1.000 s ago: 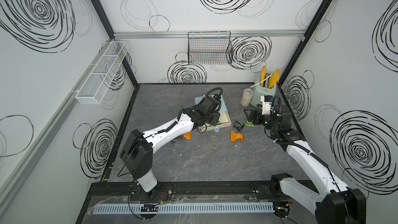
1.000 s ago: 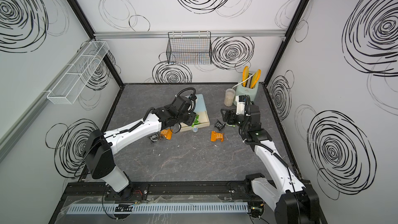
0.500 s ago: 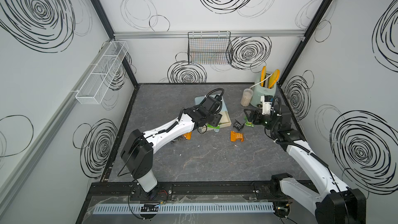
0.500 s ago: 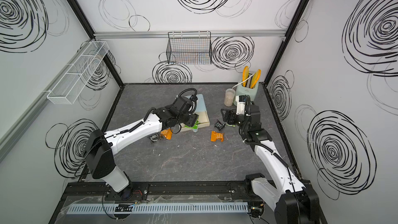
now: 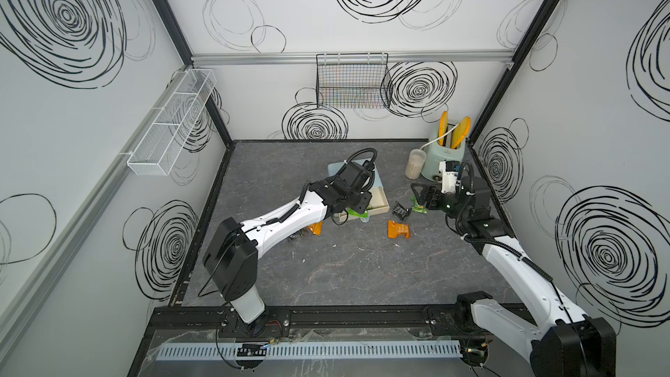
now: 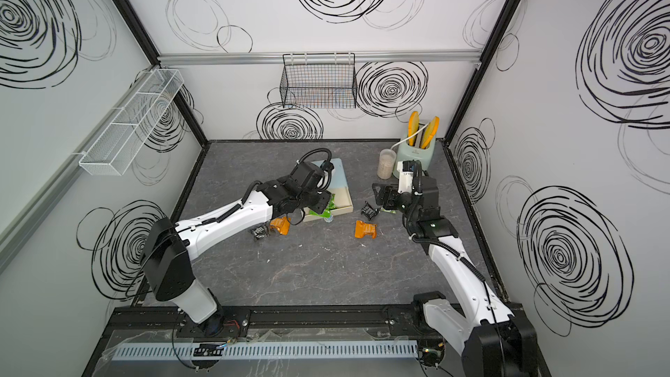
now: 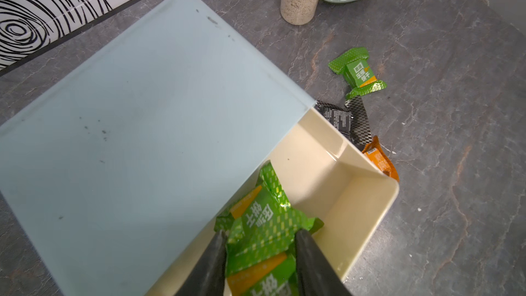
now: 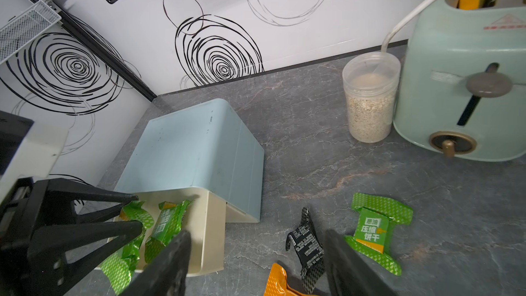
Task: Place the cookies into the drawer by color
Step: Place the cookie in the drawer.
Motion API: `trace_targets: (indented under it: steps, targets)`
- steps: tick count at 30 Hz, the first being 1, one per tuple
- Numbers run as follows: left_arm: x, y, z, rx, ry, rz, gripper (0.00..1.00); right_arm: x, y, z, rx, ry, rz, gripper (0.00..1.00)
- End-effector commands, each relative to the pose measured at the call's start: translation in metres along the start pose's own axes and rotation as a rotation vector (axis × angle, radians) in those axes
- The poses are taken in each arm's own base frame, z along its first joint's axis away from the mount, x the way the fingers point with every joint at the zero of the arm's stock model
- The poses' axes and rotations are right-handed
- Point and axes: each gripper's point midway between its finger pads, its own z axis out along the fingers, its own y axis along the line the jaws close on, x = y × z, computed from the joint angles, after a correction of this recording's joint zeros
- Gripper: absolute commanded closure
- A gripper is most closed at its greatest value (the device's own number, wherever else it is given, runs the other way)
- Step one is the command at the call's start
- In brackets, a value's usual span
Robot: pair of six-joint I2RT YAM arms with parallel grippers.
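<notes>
In both top views a dark grey stone-patterned bench point(image 5: 326, 277) carries a small pale-blue boxy chest point(image 5: 335, 168) near the middle of its back edge. One cream drawer point(image 5: 379, 202) is pulled out toward the front, and the left gripper point(image 6: 323, 207) is above it. Just right of the drawer's corner lie an orange crinkly packet point(image 5: 398, 229), a black packet point(image 5: 400, 210) and a loose green packet point(image 5: 419, 207). The right gripper point(image 5: 420, 195) hangs by them. Open bench runs from there to the front edge. A mint-green toaster point(image 5: 444, 161) and a clear grain jar point(image 5: 414, 163) fill the back right corner.

In the left wrist view, dark fingers point(image 7: 216, 257) flank a bright green packet held above the drawer point(image 7: 262, 223) and touch its wrapper. Another green packet lies in the drawer.

In the right wrist view, the right gripper's jaws are spread wide, with the black packet between and below them.
</notes>
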Motion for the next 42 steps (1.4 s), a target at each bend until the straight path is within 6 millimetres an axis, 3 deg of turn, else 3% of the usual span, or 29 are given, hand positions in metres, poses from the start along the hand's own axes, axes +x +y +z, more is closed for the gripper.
trace_targets:
  steps: [1, 19, 31, 36, 42]
  targets:
    - [-0.018, -0.014, -0.012, 0.074, -0.056, 0.018, 0.56, 0.002, -0.002, -0.004, 0.007, -0.003, -0.008, 0.25]
    - [-0.033, -0.018, 0.018, 0.109, -0.023, 0.025, 0.56, -0.004, -0.004, -0.01, 0.026, -0.019, -0.014, 0.25]
    - [-0.035, -0.011, 0.035, 0.072, 0.025, 0.026, 0.41, -0.007, -0.007, -0.014, 0.031, -0.029, -0.011, 0.25]
    - [-0.047, -0.008, 0.021, 0.058, -0.012, 0.023, 0.33, -0.007, -0.007, -0.013, 0.03, -0.031, -0.011, 0.24]
    - [-0.066, 0.0, -0.02, 0.06, -0.113, -0.021, 0.29, 0.002, -0.015, -0.008, 0.047, -0.004, -0.005, 0.24]
